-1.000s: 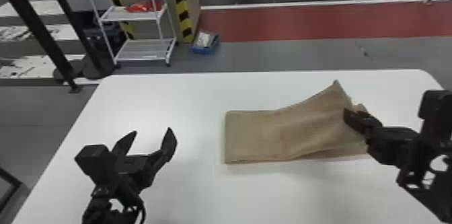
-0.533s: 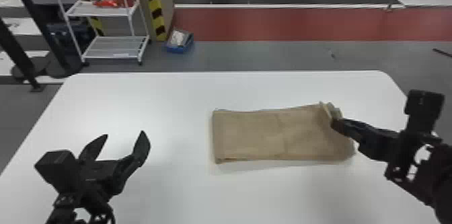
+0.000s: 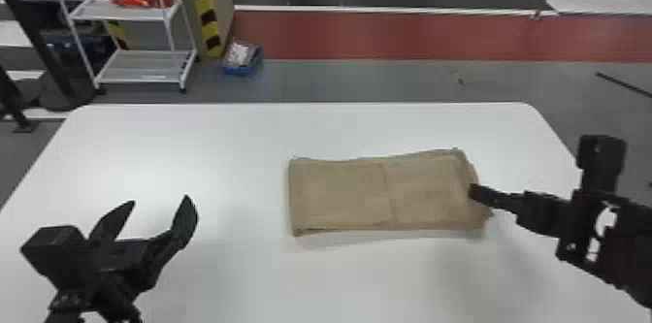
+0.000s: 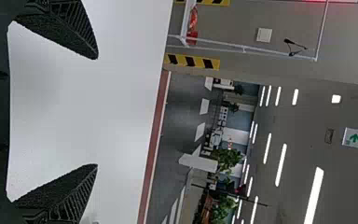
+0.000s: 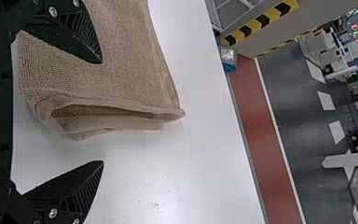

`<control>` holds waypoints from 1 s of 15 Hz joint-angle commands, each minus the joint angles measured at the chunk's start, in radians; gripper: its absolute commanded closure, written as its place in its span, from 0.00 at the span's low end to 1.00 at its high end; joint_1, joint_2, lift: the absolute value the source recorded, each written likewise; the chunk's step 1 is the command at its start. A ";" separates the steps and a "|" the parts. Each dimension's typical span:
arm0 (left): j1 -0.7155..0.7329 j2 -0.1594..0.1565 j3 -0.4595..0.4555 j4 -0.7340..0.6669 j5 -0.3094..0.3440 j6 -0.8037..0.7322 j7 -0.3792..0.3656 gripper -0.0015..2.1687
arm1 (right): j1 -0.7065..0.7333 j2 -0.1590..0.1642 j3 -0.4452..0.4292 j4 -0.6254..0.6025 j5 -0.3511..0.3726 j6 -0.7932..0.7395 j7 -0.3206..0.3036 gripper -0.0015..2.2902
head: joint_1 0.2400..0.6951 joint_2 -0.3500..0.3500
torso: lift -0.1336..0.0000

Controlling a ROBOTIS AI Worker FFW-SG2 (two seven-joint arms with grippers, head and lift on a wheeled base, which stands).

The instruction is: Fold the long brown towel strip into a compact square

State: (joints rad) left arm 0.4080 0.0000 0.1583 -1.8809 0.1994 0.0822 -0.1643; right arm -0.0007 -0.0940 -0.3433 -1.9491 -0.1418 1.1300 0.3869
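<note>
The towel (image 3: 339,196) lies flat on the white table (image 3: 218,152), just right of the frame's centre in the head view, as a wide rectangle with its long sides running left to right and a crease across its middle. In the right wrist view its layers show at one end, slightly parted. The right gripper (image 3: 490,196) comes in from the right edge, its tip over the towel's right end; the right wrist view shows its fingers spread wide, one over the cloth, the other over table. I cannot tell whether the first touches the towel. The left gripper (image 3: 161,201) is at lower left, fingers spread, well apart from the towel. At upper left stand a rack (image 3: 131,15) and a blue bin (image 3: 242,69).
</note>
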 commanded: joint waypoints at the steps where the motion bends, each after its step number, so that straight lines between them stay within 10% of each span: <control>1: -0.001 -0.003 0.000 0.005 0.000 0.000 -0.001 0.02 | -0.031 -0.013 0.013 0.061 0.030 -0.014 0.004 0.05 | 1.00 0.43 | 0.06; 8: -0.021 -0.003 -0.003 0.032 0.005 0.000 -0.004 0.02 | -0.081 -0.013 0.064 0.207 0.114 -0.109 0.044 0.12 | 1.00 0.42 | 0.06; 15: -0.041 -0.002 -0.005 0.060 0.005 0.000 -0.004 0.02 | -0.079 -0.007 0.061 0.211 0.122 -0.149 0.096 0.66 | 1.00 0.45 | 0.06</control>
State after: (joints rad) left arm 0.3670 0.0000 0.1534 -1.8234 0.2040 0.0822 -0.1687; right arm -0.0802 -0.1013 -0.2772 -1.7364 -0.0208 0.9773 0.4832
